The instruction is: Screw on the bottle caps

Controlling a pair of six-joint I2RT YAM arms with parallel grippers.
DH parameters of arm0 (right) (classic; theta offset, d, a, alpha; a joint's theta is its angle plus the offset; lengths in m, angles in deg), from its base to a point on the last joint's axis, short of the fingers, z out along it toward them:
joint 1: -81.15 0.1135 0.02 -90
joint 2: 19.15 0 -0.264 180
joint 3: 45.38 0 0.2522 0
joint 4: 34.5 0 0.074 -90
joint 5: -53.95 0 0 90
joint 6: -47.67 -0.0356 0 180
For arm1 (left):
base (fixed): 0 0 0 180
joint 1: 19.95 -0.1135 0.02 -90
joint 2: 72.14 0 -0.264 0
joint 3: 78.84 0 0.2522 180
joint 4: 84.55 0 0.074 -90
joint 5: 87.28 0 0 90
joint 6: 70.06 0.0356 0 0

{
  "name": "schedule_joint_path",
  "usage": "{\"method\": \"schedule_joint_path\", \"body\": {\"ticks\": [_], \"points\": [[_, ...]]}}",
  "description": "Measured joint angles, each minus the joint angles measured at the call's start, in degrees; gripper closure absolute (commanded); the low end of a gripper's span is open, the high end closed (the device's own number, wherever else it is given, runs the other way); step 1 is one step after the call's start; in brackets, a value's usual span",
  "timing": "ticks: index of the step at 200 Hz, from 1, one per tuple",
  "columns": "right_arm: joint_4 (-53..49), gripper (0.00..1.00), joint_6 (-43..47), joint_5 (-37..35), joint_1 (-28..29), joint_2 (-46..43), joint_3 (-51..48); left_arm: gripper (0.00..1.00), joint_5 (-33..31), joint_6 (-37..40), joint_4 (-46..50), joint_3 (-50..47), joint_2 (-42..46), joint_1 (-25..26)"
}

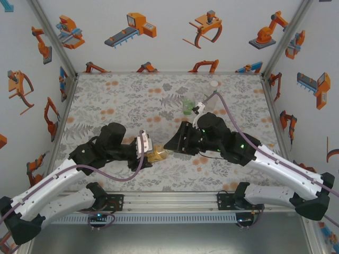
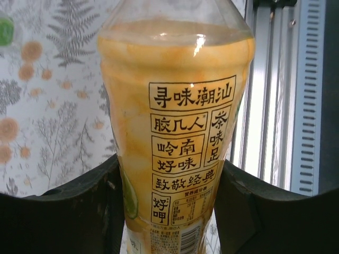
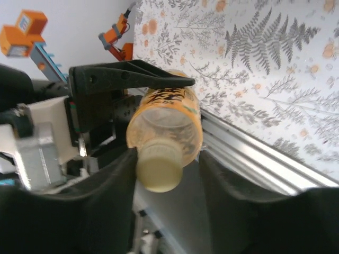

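My left gripper is shut on the yellow-amber bottle, clamping its labelled body from both sides and holding it on its side above the table's near middle. A pale whitish cap sits on the bottle's neck, facing my right gripper. That gripper is open around the cap: its left finger touches the cap, while a clear gap separates the cap from the right finger. In the top view the right gripper meets the bottle's mouth end. A green-labelled bottle stands behind the right arm.
A clear bottle with a white cap stands near the far edge of the table. The aluminium rail runs along the near edge, in front of the held bottle. Patterned walls close in the left, right and far sides.
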Motion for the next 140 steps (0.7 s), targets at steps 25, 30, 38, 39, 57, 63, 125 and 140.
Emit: {"method": "schedule_joint_path", "body": {"ticks": [25, 30, 38, 39, 57, 63, 125, 140], "points": [[2.36, 0.44, 7.43, 3.82, -4.17, -2.14, -0.35, 1.0, 0.63, -0.2, -1.86, 0.0, 0.48, 0.0], [3.45, 0.45, 8.94, 4.98, -5.57, -2.71, -0.68, 1.0, 0.83, -0.2, -2.05, 0.0, 0.52, 0.0], [5.11, 0.46, 11.52, 6.82, -7.67, -3.67, -1.46, 1.0, 1.16, -0.2, -2.25, 0.0, 0.68, 0.0], [5.33, 0.46, 11.8, 6.97, -7.87, -3.76, -1.53, 1.0, 1.18, -0.2, -2.27, 0.0, 0.7, 0.0], [8.28, 0.47, 18.03, 9.97, -10.62, -5.55, -3.3, 1.0, 1.62, -0.2, -2.32, 0.02, 1.27, 0.04], [8.94, 0.46, 20.85, 10.84, -10.75, -5.97, -3.63, 1.0, 1.66, -0.2, -2.32, 0.02, 1.42, 0.04], [5.7, 0.45, 57.53, 24.85, -10.75, -3.96, 0.61, 1.0, 2.01, -0.2, -2.23, 0.28, 1.66, 0.04], [3.82, 0.45, 65.66, 27.85, -10.75, -3.52, 2.23, 1.0, 2.29, -0.2, -2.19, 0.39, 1.66, 0.04]]}}
